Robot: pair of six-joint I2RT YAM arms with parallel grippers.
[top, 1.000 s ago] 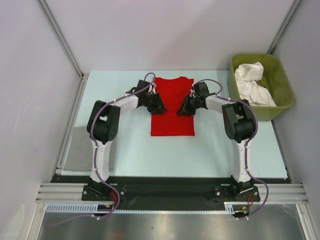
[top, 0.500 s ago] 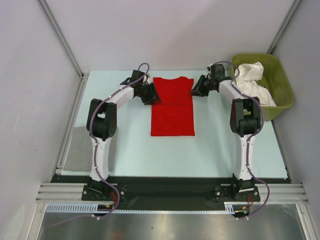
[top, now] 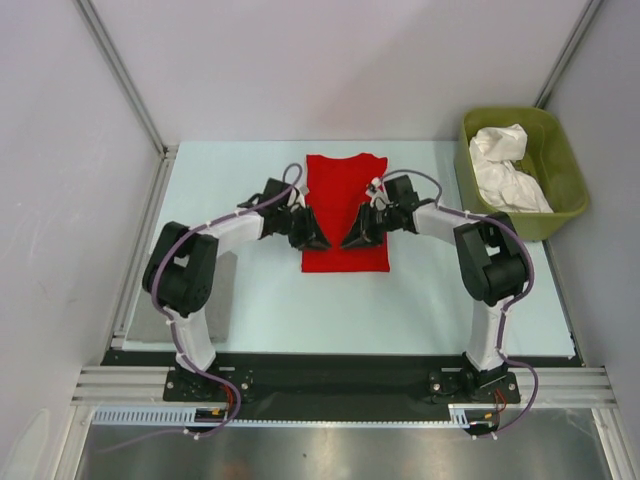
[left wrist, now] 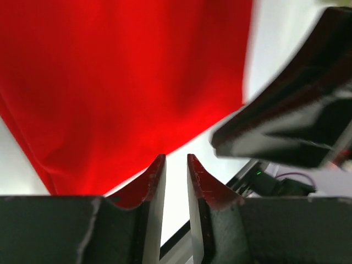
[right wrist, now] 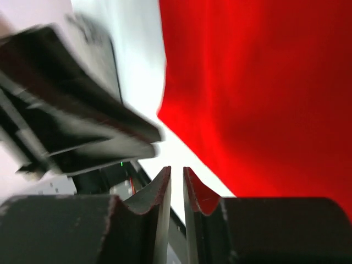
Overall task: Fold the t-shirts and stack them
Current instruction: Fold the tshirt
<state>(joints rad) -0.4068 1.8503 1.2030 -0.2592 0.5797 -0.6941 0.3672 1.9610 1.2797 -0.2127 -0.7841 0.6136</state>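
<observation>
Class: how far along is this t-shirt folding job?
Done: red t-shirt flat, sides folded in. In hand: left end effector and right end effector over its lower half, jaws narrowly parted. Left: its crosswise fold, then the white t-shirts crumpled in the green tub.

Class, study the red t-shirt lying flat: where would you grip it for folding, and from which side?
The red t-shirt lies flat as a long rectangle, no sleeves protruding, collar far: probably pinch its near hem at both corners, one from each side.
</observation>
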